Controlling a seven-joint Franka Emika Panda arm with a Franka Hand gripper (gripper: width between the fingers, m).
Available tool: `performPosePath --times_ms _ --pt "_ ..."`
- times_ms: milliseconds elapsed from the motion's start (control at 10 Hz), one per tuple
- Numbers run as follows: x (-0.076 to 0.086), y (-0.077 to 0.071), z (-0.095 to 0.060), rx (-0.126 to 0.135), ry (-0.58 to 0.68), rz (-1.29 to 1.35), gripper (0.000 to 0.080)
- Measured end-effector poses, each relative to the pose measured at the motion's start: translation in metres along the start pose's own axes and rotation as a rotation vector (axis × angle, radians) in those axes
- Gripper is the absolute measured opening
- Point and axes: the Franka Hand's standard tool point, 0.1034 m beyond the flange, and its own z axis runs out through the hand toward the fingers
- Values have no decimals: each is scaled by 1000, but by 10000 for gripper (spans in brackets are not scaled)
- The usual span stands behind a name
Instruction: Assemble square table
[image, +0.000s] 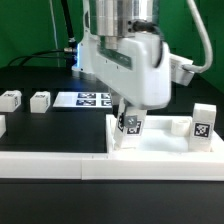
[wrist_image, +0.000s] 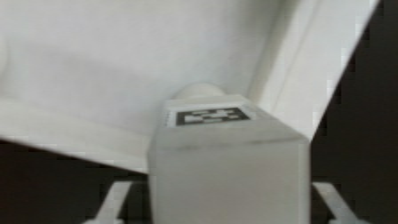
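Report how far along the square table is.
Done, by the look of it: one leg stands upright at the tabletop corner on the exterior view's right; whether it is seated I cannot tell. In hand: the pincer grips a second leg over the tabletop's corner on the exterior view's left. Left: three loose legs lie on the table, further to that left.

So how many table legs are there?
5 legs. In the exterior view: three at left, one leg in the gripper at the tabletop, one upright at right. Some may be hidden.
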Motion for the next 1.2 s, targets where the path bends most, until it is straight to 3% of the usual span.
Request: performPosePath --times_ms 200,400,500,600,700,900,1200 --pt "4 2 1 -1 -64 456 296" --pt "4 2 2 -4 -70 532 296" --pt "3 2 2 -3 -71 504 296" --pt "3 2 2 1 -68 455 487" --pt "-3 0 4 20 -63 226 613" --pt "-4 2 6 35 -60 -111 638" --pt "-2 3 6 38 -53 -299 649"
